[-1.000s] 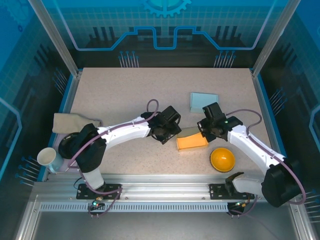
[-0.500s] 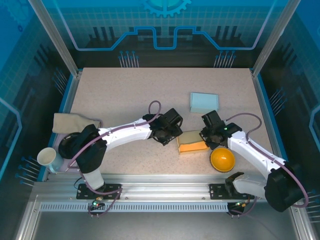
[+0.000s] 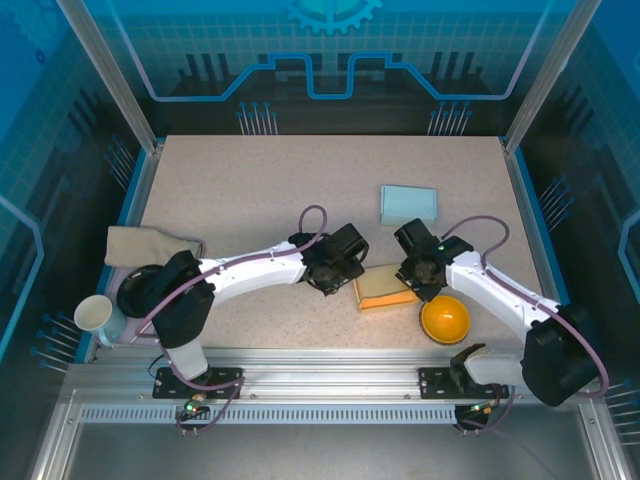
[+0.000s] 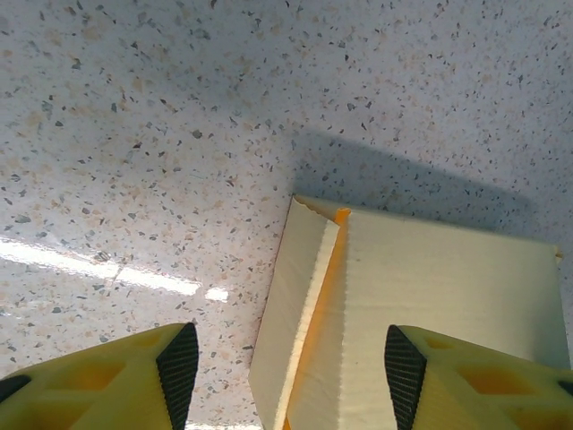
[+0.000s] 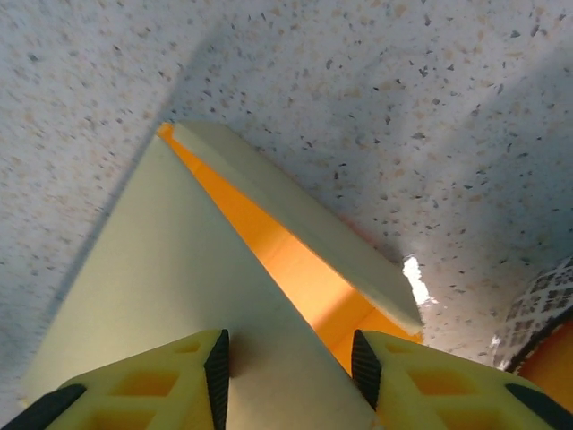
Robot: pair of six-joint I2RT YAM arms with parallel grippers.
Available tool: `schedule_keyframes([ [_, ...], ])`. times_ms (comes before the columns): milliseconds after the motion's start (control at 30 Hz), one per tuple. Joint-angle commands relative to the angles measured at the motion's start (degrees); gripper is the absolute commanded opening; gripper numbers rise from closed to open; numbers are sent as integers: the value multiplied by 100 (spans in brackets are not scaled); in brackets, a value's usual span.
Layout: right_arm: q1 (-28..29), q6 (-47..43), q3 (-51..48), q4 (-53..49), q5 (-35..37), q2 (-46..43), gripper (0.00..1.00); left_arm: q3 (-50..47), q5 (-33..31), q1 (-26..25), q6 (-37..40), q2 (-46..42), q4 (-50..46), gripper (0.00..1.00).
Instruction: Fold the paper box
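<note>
The paper box (image 3: 384, 286) lies low on the table between the arms, its cream lid panel on top and orange showing along the near edge. My left gripper (image 3: 351, 271) hovers at its left end. In the left wrist view that gripper (image 4: 286, 376) is open, its jaws wide, over the box's (image 4: 430, 313) left side flap and touching nothing. My right gripper (image 3: 413, 279) sits over the right end. In the right wrist view its jaws (image 5: 291, 369) stand apart above the cream panel (image 5: 161, 296), with the orange inside (image 5: 304, 278) showing in a gap beside a second flap.
An orange bowl (image 3: 444, 318) sits just right of the box, close under the right arm. A light blue box lies behind. At the left edge are a beige cloth (image 3: 145, 245) and a pale mug (image 3: 95, 315).
The right gripper has opened after being shut on the lid panel. The panel has come down over the orange inside. The right gripper has moved closer to the box.
</note>
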Motion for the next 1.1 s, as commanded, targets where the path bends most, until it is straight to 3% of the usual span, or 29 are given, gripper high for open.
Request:
schedule_keyframes([
  [0, 121, -367, 71, -833, 27, 140, 45, -101, -292, -34, 2, 112, -223, 61],
  [333, 296, -741, 248, -1174, 149, 145, 55, -130, -521, -51, 92, 6, -332, 61],
  [633, 332, -1063, 255, -1288, 147, 152, 58, -233, -605, -97, 65, -138, -348, 61],
  [833, 334, -254, -129, -346, -424, -99, 57, -316, -715, -77, 82, -270, -366, 61],
  [1067, 376, 442, 254, 371, -28, 281, 57, -368, -742, 395, 486, -458, -355, 62],
])
